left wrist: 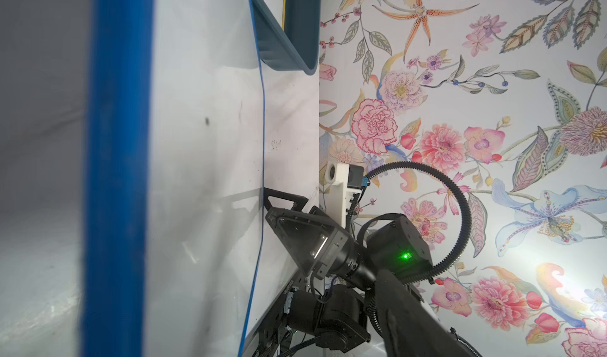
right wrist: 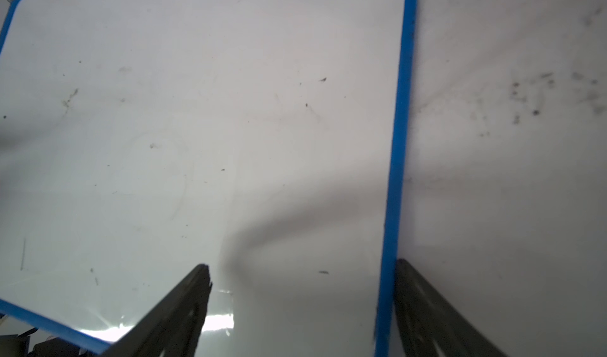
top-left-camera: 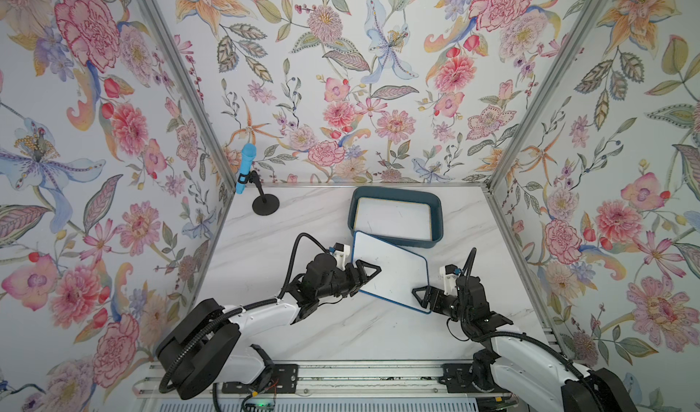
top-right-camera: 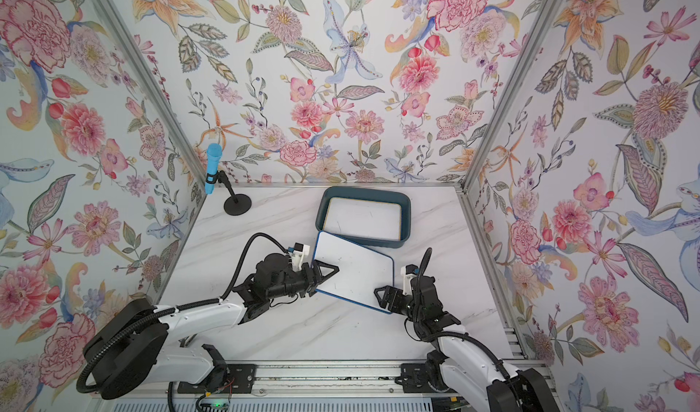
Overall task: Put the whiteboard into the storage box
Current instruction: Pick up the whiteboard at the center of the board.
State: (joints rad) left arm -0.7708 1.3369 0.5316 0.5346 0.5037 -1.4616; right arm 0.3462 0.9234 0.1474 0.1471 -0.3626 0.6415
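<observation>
Partway: one cream-edged whiteboard (top-left-camera: 394,218) lies in the storage box (top-left-camera: 438,217) at 1 o'clock; the blue-framed whiteboard (top-left-camera: 394,273), not yet in, leans over the box's 7 o'clock rim, left gripper (top-left-camera: 364,275) at its 9 o'clock edge (not clamped, jaws opening), right gripper (top-left-camera: 422,294) with jaws apart at its 5 o'clock corner.

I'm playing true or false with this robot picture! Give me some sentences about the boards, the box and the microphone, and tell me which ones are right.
1. A whiteboard lies inside the storage box. True.
2. The blue-edged whiteboard is all the way inside the box. False: it is mostly outside, with one corner over the rim.
3. The microphone is red. False: it is blue.
4. The left gripper and the right gripper are both at the blue-edged whiteboard. True.
</observation>
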